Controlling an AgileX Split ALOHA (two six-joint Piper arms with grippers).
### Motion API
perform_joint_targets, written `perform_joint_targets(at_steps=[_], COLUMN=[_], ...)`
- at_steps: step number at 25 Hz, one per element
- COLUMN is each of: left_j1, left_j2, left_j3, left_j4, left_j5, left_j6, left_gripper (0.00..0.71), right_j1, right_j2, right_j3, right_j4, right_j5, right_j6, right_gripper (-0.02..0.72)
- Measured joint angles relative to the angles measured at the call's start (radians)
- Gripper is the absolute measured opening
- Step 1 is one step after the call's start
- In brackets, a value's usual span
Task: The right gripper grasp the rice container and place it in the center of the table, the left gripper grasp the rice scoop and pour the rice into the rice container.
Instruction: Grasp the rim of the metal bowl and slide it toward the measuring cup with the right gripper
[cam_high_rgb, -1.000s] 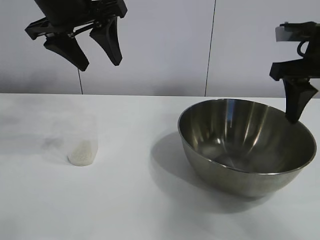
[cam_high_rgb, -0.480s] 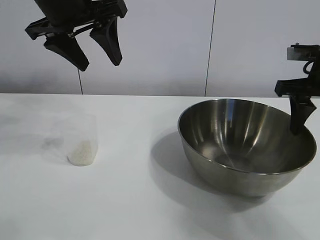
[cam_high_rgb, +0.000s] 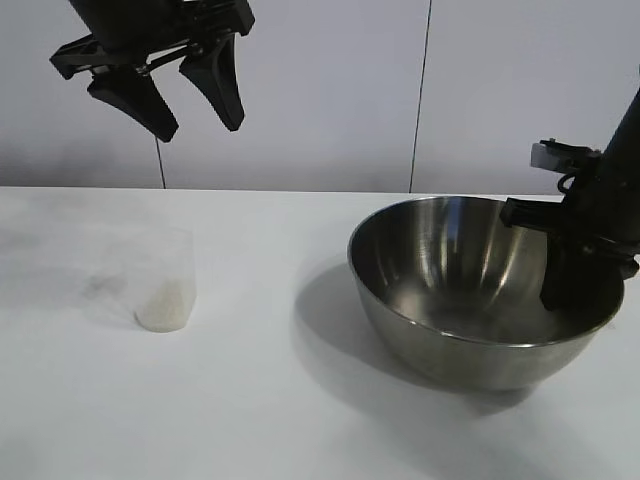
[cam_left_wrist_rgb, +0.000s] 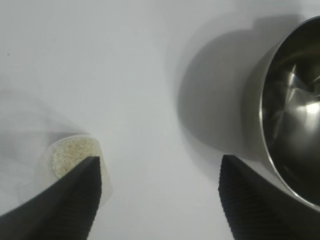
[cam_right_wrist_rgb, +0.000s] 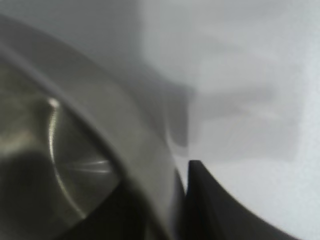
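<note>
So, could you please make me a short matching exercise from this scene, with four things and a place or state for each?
Things:
1. bowl
2. plastic cup
3. left gripper
4. right gripper

Descriptions:
a. hangs open above the table
b. holds a little rice
c. at the bowl's rim
d. shiny, with no rice inside

Pairs: 1-d, 2-b, 3-a, 4-c

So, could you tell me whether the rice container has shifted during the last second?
Yes. The rice container has slid slightly left toward the rice scoop, with the right gripper clamped on its rim.
</note>
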Motion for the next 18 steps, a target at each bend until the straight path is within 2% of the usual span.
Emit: perform_joint_targets(at_steps=[5,9,11,13,18], left_j1=[0.0,0.0,0.0,0.0,0.0], left_j2=[0.0,0.0,0.0,0.0,0.0], left_j3=[0.0,0.0,0.0,0.0,0.0], left_j4=[0.0,0.0,0.0,0.0,0.0], left_j5=[-0.003,-0.011,-0.014,-0.014,-0.014], left_j6=[0.0,0.0,0.0,0.0,0.0], left_gripper=[0.489,0.489,0.489,0.489,0.489], right_j1=[0.0,0.0,0.004,0.02,0.138], right_j2=[-0.041,-0.089,-0.106,-0.109,-0.109], right_j3=[-0.001,-0.001,-0.001,-0.001,-0.001], right_j4=[0.064,0.151,0.182,0.188,0.187], right_j5=[0.037,0.093,0.098,0.097,0.049], right_j6=[-0.075,-0.138,-0.144,-0.141,-0.11], right_gripper=[0.019,0.019,0.018,0.015,0.014])
